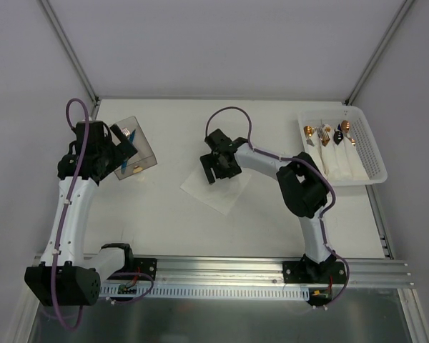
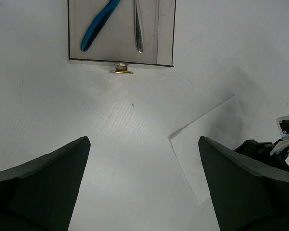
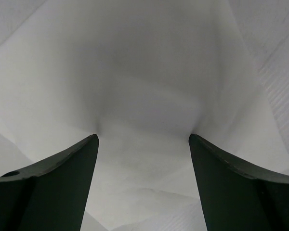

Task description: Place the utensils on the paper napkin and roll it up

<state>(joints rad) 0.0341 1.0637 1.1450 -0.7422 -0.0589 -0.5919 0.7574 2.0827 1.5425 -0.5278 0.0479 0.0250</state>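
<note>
Positioning step, apparently: right gripper [image 3: 142,138], wide open and empty, sits over the paper napkin [image 1: 218,196]. Next, the open, empty left gripper [image 2: 143,140] must collect utensils [image 2: 100,26] from the far-left box [image 2: 116,48].

Clear plastic box [image 1: 146,153], tinted, set askew on white table [image 1: 171,229]. Small round gold piece [image 2: 121,70] sits at the middle of the box's near wall. White perforated basket [image 1: 375,153] is well right of the box. It holds white rolls [image 1: 339,163] side by side, gold and black cutlery ends [image 1: 309,131] sticking out. Aluminium rail [image 1: 236,275] runs well nearer than the box.
</note>
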